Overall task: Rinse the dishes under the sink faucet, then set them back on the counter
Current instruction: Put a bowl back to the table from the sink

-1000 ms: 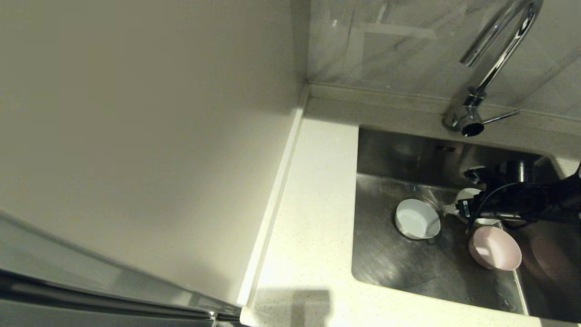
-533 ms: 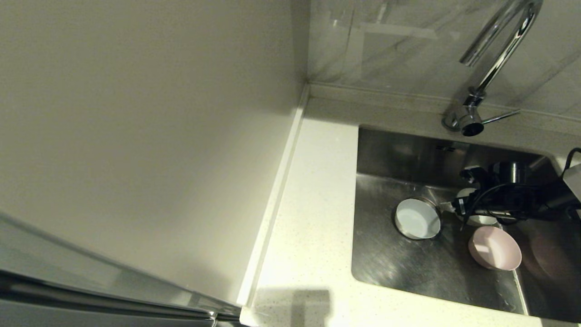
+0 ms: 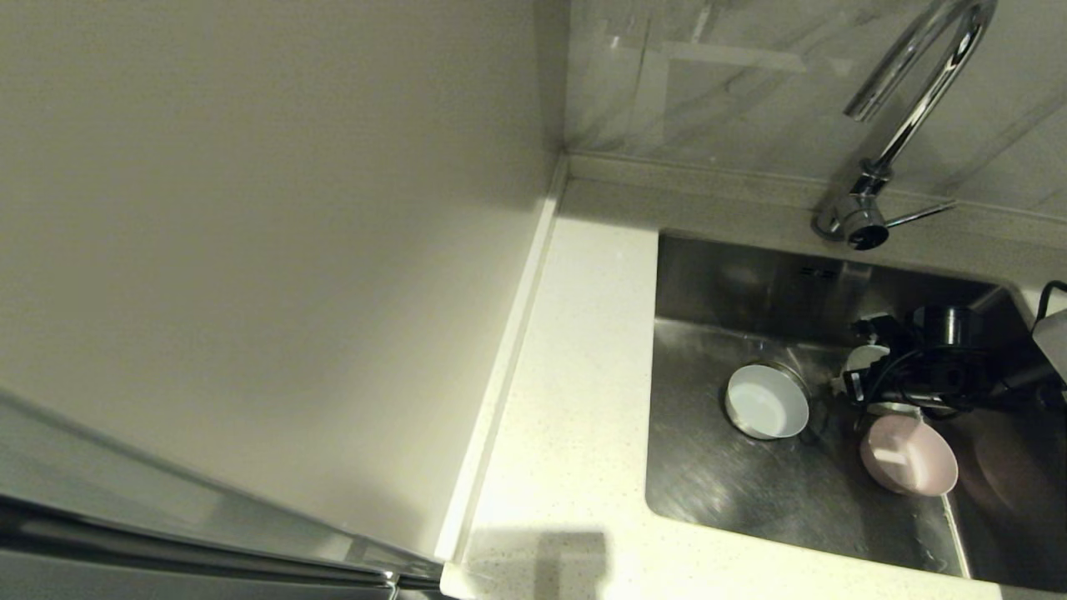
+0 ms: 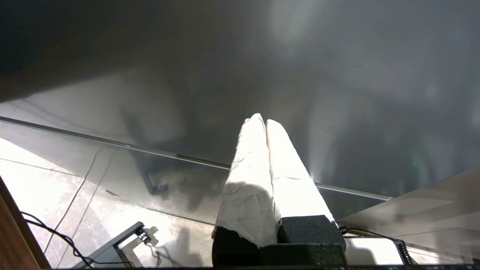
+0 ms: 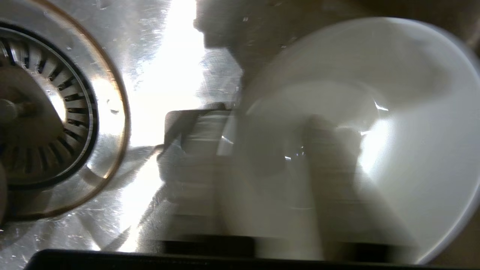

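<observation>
Three bowls lie in the steel sink [image 3: 733,492]. The pale blue bowl [image 3: 767,402] is near its middle and the pink bowl [image 3: 909,454] leans at the right. My right gripper [image 3: 846,379] is low in the basin, covering most of the white bowl [image 3: 863,357]. In the right wrist view the right gripper [image 5: 258,123] is open and straddles the rim of the white bowl [image 5: 375,112]: one finger outside, the other inside. The strainer drain [image 5: 37,112] lies beside it. The left gripper [image 4: 262,119] is shut on nothing, parked outside the head view.
The chrome faucet [image 3: 913,92] arches over the sink's back edge, its side lever [image 3: 917,215] pointing right. The speckled white counter [image 3: 575,400] runs along the sink's left, bounded by a raised strip and the cream wall panel [image 3: 275,250].
My right gripper reached slightly left half a second ago and has since drawn back to the right over the white bowl. The blue and pink bowls have not moved.
</observation>
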